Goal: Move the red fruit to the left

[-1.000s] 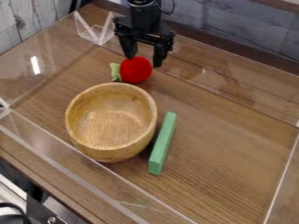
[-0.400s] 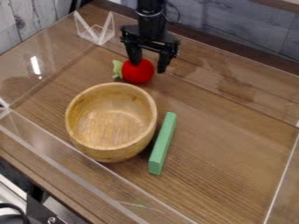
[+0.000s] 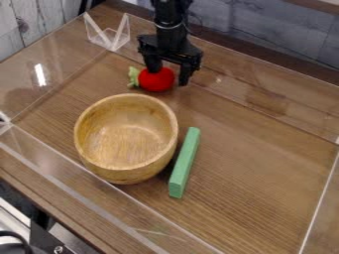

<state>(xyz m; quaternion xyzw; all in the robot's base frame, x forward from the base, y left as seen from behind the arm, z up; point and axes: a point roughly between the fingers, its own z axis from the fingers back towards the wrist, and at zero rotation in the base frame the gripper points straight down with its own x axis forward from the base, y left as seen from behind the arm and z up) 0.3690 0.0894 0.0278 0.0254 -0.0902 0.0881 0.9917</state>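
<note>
The red fruit (image 3: 157,81) is a small red ball with a light green leafy bit at its left side. It rests on the wooden table just behind the wooden bowl. My gripper (image 3: 169,71) points down right over it, open, with its black fingers (image 3: 146,65) standing on either side of the fruit's top. I cannot tell whether the fingers touch the fruit.
A wooden bowl (image 3: 126,138) sits in front of the fruit. A flat green bar (image 3: 184,162) lies to the bowl's right. Clear plastic walls (image 3: 54,52) fence the table on all sides, with a small clear stand (image 3: 107,30) at the back left.
The gripper has come down over the red fruit, so its open fingers now straddle the fruit's top. The fruit, bowl and bar have not moved.
</note>
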